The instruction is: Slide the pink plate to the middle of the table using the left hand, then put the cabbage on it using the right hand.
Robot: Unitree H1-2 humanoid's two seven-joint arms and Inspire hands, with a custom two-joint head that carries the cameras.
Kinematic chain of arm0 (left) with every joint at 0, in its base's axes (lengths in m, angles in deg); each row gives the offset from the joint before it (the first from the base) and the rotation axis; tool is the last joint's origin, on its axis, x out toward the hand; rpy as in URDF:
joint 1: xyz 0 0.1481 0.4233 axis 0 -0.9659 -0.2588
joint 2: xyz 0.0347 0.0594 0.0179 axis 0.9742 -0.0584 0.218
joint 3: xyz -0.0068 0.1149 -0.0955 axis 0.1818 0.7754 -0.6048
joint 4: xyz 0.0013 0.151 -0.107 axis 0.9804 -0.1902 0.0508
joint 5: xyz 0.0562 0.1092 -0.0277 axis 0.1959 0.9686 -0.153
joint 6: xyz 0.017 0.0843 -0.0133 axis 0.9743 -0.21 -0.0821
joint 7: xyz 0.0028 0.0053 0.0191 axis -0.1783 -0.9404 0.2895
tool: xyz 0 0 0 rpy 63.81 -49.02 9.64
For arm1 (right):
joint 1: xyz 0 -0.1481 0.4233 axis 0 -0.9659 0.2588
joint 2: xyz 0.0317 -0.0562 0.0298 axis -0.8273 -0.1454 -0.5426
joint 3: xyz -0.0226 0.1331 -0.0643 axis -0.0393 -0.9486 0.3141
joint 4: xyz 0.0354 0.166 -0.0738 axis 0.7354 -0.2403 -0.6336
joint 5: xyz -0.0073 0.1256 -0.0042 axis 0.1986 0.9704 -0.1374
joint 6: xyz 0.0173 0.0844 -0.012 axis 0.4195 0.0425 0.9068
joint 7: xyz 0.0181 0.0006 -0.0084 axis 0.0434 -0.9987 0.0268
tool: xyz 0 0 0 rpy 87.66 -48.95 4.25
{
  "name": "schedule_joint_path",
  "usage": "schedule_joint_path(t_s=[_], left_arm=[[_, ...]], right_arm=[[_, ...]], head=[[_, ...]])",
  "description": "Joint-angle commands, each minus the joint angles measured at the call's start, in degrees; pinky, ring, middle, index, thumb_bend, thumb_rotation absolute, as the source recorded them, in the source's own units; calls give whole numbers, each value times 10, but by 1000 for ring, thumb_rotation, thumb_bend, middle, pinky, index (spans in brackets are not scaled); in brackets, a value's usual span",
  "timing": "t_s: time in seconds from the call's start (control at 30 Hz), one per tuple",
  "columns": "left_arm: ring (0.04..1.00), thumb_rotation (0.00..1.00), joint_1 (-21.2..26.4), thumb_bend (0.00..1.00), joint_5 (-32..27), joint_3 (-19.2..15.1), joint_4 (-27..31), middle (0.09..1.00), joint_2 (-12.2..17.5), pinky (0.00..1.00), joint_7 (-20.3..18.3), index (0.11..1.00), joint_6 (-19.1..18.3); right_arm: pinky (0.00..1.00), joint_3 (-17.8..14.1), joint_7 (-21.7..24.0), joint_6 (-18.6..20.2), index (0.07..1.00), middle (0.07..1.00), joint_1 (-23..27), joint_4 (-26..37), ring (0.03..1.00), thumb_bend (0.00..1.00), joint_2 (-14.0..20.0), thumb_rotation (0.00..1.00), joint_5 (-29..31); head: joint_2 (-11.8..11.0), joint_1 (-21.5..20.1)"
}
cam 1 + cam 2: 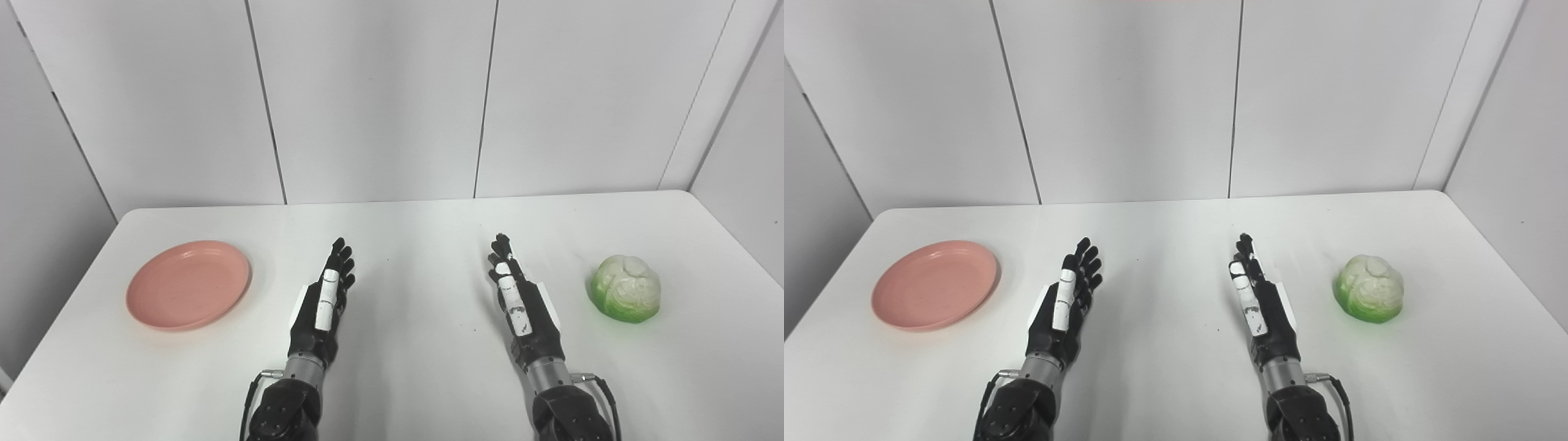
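Lying empty on the left side of the table (392,380), the plate (188,284) is seen well apart from the left hand (324,303), which is held flat with fingers extended and slightly spread, holding nothing. The right hand (520,300) is likewise stretched out and empty, near the cabbage (625,288) on the right. More of the right-hand wall is shown in the right eye view.

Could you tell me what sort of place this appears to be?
Probably a robot test booth, not a kitchen: a bare white table enclosed by plain white wall panels, holding only a pink plate and a cabbage.
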Motion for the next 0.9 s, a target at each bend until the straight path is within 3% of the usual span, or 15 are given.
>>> schedule_joint_path(t_s=[0.0, 0.6, 0.73, 0.77, 0.8, 0.83, 0.87], left_arm=[[1000, 1000, 5, 758, 4, 1, -6, 1000, 7, 1000, 0, 1000, 11], [1000, 1000, 5, 764, -9, 1, -6, 1000, 8, 1000, -6, 1000, 10], [1000, 1000, 7, 788, -9, 0, 8, 1000, 12, 1000, -4, 1000, 4], [1000, 1000, 8, 800, -10, -2, 19, 1000, 14, 1000, -2, 1000, -4], [1000, 1000, 10, 806, -13, -5, 29, 1000, 17, 1000, -1, 1000, -10], [1000, 1000, 13, 811, -13, -8, 43, 1000, 22, 1000, 0, 1000, -16], [1000, 1000, 17, 811, -13, -11, 54, 1000, 28, 1000, 1, 1000, -22]], right_arm=[[1000, 1, 5, -3, 1000, 1000, 20, 9, 1000, 646, 0, 952, 0], [1000, 3, 6, -11, 1000, 1000, 22, 0, 1000, 651, 1, 925, -3], [1000, 0, 7, -13, 1000, 1000, 19, 2, 1000, 642, 2, 929, 2], [1000, -1, 11, -18, 1000, 1000, 18, 0, 1000, 634, 5, 936, 7], [1000, -2, 16, -21, 1000, 1000, 17, -2, 1000, 633, 8, 944, 11], [1000, -4, 19, -23, 1000, 1000, 15, -2, 1000, 636, 13, 951, 14], [1000, -7, 23, -24, 1000, 1000, 13, -3, 1000, 635, 16, 950, 17]], head=[[-1, 0], [-5, 4], [-9, 43], [-16, 77], [-16, 77], [-26, 113], [-26, 113]])
